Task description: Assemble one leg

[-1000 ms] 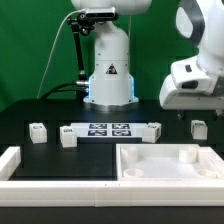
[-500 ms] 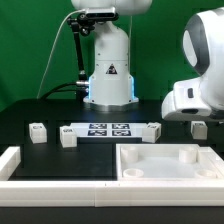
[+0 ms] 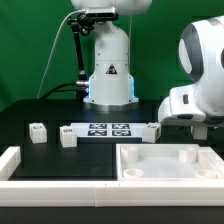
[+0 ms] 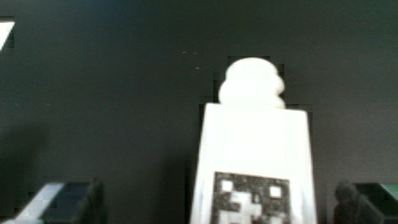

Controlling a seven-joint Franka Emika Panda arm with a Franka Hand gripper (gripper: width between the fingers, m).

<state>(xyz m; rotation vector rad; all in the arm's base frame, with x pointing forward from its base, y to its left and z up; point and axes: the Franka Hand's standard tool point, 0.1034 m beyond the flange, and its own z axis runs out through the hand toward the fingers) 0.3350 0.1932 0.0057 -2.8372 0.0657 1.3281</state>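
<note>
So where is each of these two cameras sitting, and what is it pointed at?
Exterior view: off the arm, looking across the white panel and black table at the robot's base; the arm shows at the exterior view's right.
Wrist view: on the wrist, looking along the open end effector at the leg; only its dark fingertips show.
Shared: the black table and, probably, that leg.

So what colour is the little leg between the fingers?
The leg is white with a black-and-white square tag; clearest in the wrist view.
</note>
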